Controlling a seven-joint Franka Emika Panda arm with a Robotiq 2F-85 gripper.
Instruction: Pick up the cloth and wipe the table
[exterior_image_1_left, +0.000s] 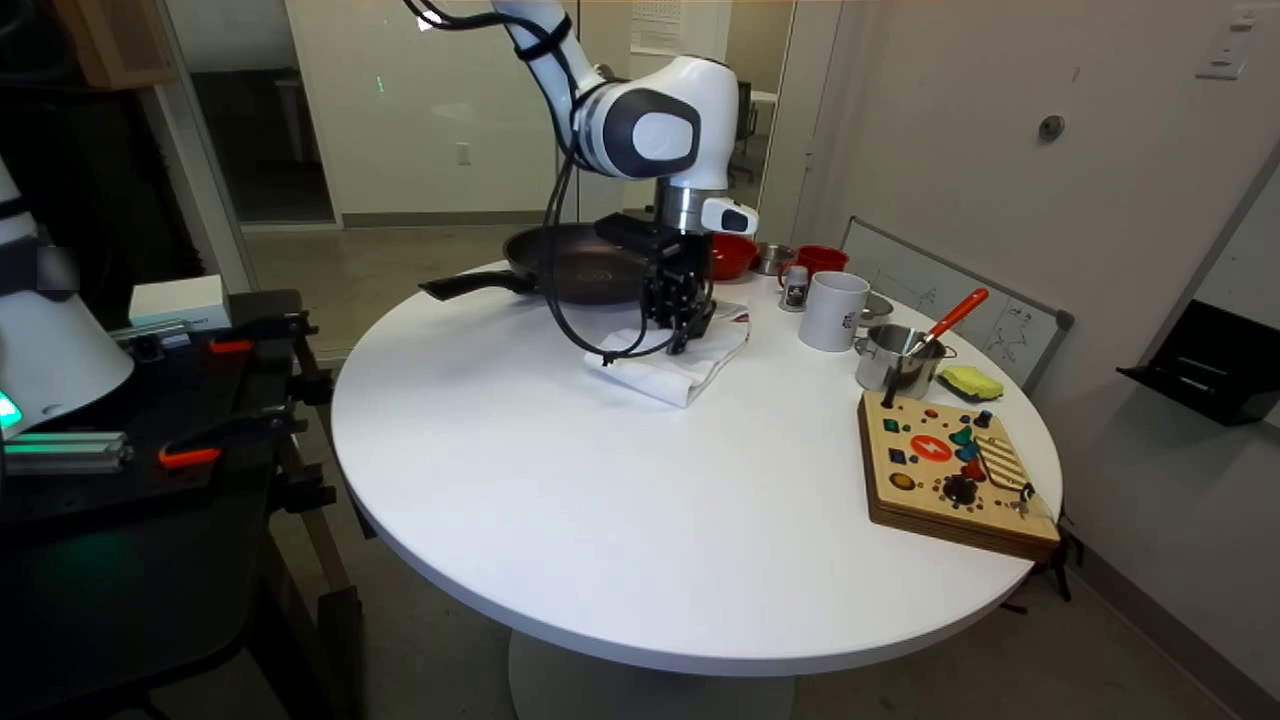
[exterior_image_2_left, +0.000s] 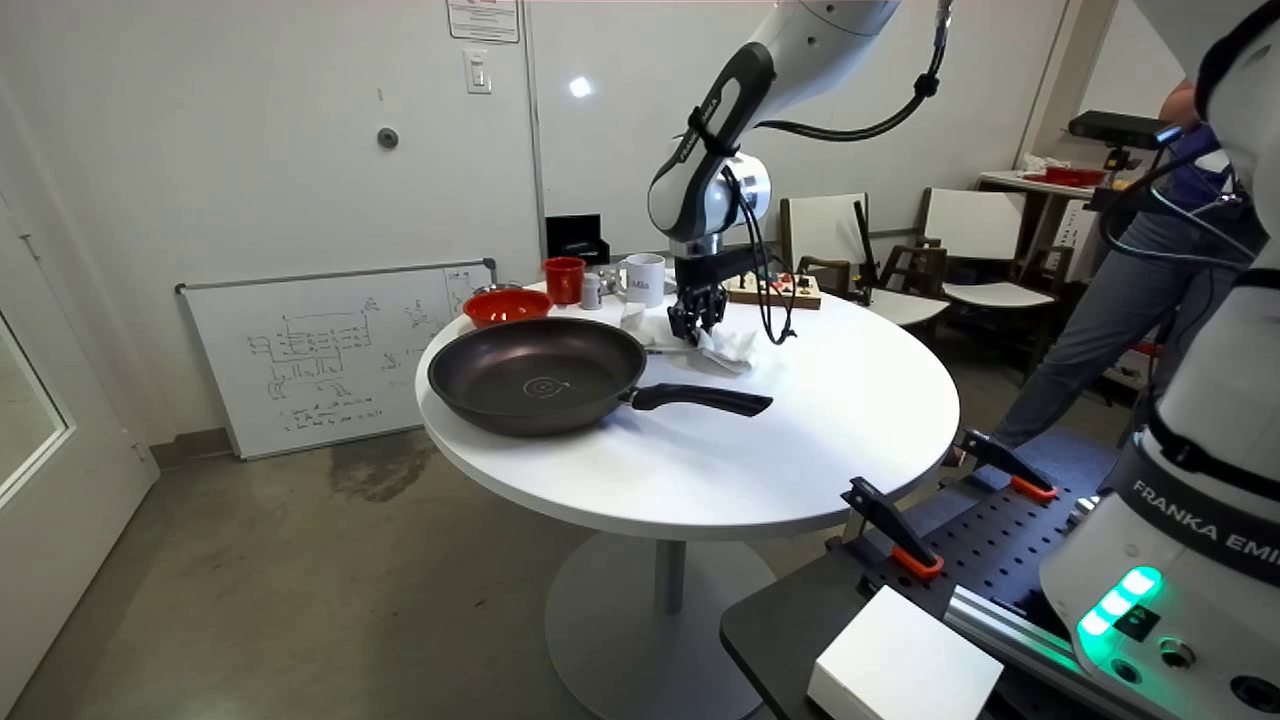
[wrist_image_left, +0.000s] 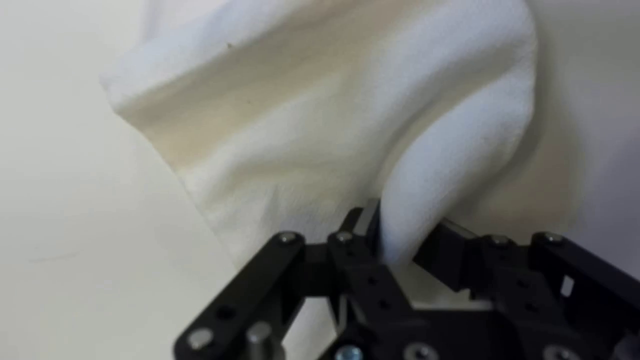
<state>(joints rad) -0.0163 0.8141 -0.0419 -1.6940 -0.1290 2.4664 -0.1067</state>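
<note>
Pale walls (exterior_image_1_left: 1000, 150) surround a round white table (exterior_image_1_left: 560, 540), with a dark bench (exterior_image_1_left: 130, 600) near it at the left of an exterior view. Going rightward, a frying pan (exterior_image_1_left: 600, 278) comes first, its handle (exterior_image_1_left: 470, 285) pointing back toward the bench. Next is the cloth (exterior_image_1_left: 665, 382), folded and lying on the table just beside the pan, with the gripper (wrist_image_left: 406, 228) right over it. Seen from the wrist, its fingertips (wrist_image_left: 367, 216) pinch a raised fold of the fabric, and the rest spreads loosely beyond them. A black cable (exterior_image_1_left: 607, 355) loops down low near the cloth. Farther right are a red bowl (exterior_image_1_left: 732, 257), a white mug (exterior_image_1_left: 832, 312), a metal pot (exterior_image_1_left: 880, 360), a yellow sponge (exterior_image_1_left: 968, 382) and a wooden board (exterior_image_1_left: 930, 490).

The step in hand seems to be securing the grasp, with the wiping to follow. I would make sure the pinch has caught enough fabric, then lift barely at all, so the loose part lies flat and trails. Light pressure should do, with cloth kept between the fingertips and the table, and slow overlapping strokes away from the pan and mug, minding the cable.
</note>
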